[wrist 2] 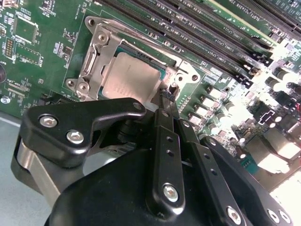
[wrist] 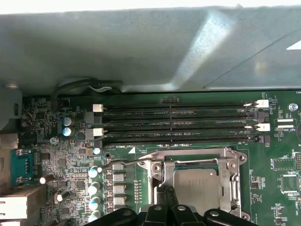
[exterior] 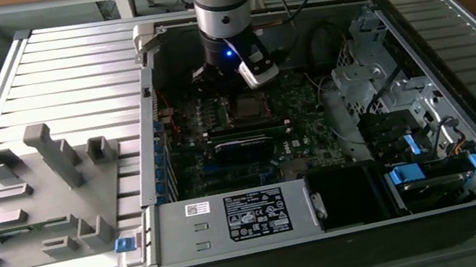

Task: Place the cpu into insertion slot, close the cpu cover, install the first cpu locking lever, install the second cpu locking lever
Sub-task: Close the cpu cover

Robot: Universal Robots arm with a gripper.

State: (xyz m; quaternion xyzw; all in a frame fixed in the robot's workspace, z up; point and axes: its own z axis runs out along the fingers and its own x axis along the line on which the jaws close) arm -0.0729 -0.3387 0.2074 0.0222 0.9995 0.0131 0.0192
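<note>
Lying flat in the insertion slot, the cpu faces up — pincer narrow.

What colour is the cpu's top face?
Dull silver-grey metal. The cpu shows best in the second wrist view.

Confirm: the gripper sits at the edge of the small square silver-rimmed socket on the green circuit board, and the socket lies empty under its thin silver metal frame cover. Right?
Wrong in one respect: the socket is not empty. Both wrist views show the flat square silver-grey chip seated in it, under the frame cover. The gripper is at its edge.
</note>
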